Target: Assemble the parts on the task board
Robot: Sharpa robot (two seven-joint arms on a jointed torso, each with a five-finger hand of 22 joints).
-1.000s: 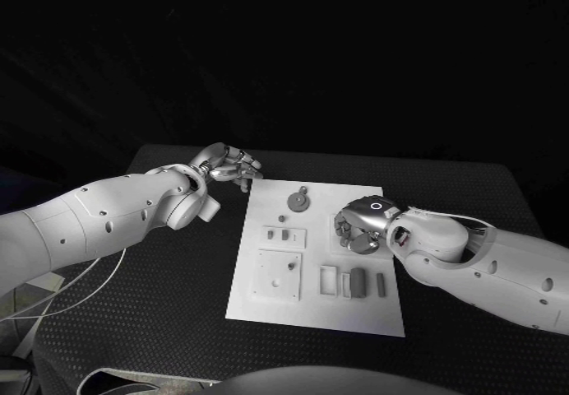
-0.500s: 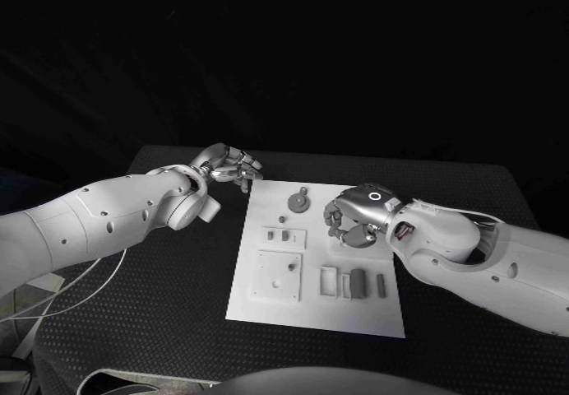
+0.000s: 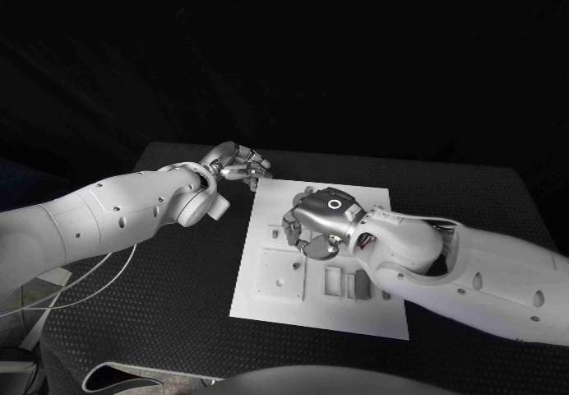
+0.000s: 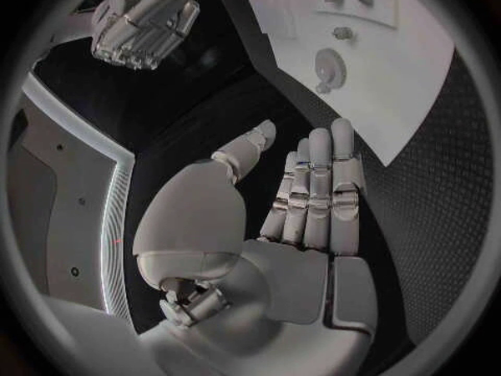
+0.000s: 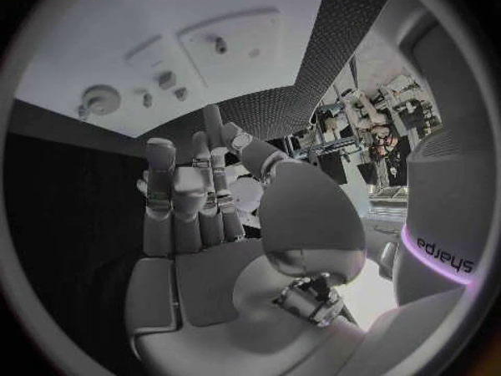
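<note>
Moving our right robot hand (image 3: pixel 311 224) from the 3 o'clock edge of the white rectangular task board (image 3: pixel 318 309) to hover over its centre; fingers closed, holding a small part. Left robot hand (image 3: pixel 235 164) stays parked at the board's 11 o'clock corner on the black textured worktop (image 3: pixel 178 271), empty. Small grey parts (image 3: pixel 354 284) sit untouched in their recesses, and we reckon placing the held part comes next.

I count one task board (image 3: pixel 267 309), one black table (image 3: pixel 154 271), and two hands: left (image 3: pixel 238 164), right (image 3: pixel 311 220).
</note>
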